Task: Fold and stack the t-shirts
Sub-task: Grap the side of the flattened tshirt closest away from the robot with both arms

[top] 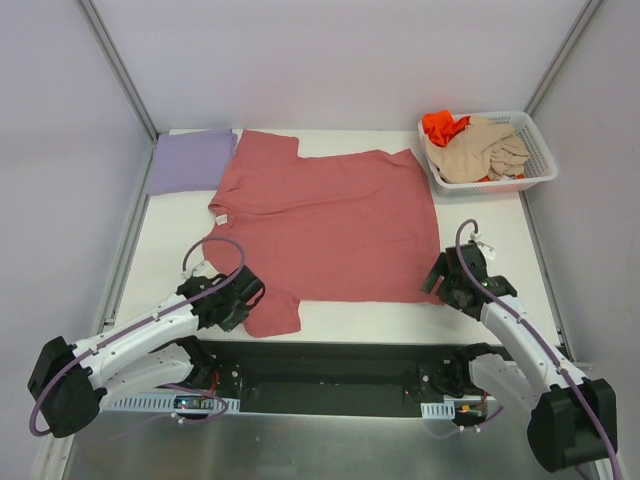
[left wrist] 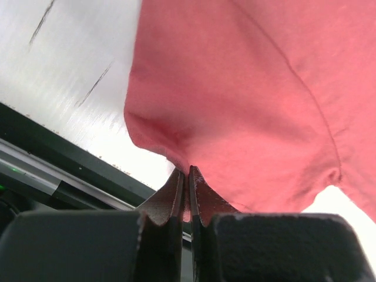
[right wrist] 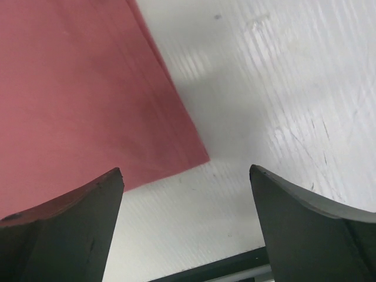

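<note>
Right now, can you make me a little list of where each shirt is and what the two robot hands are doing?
middle of table: dusty rose-red cloth t-shirt, spread flat
far left corner: lavender-purple cloth t-shirt, lying flat
far right: white plastic mesh basket holding a beige cloth t-shirt and a bright orange cloth t-shirt
left gripper: shut on the rose-red shirt's near left edge
right gripper: open above that shirt's near right corner, holding nothing

Spread t-shirt [top: 330, 225] left of basket [top: 541, 150]
</note>
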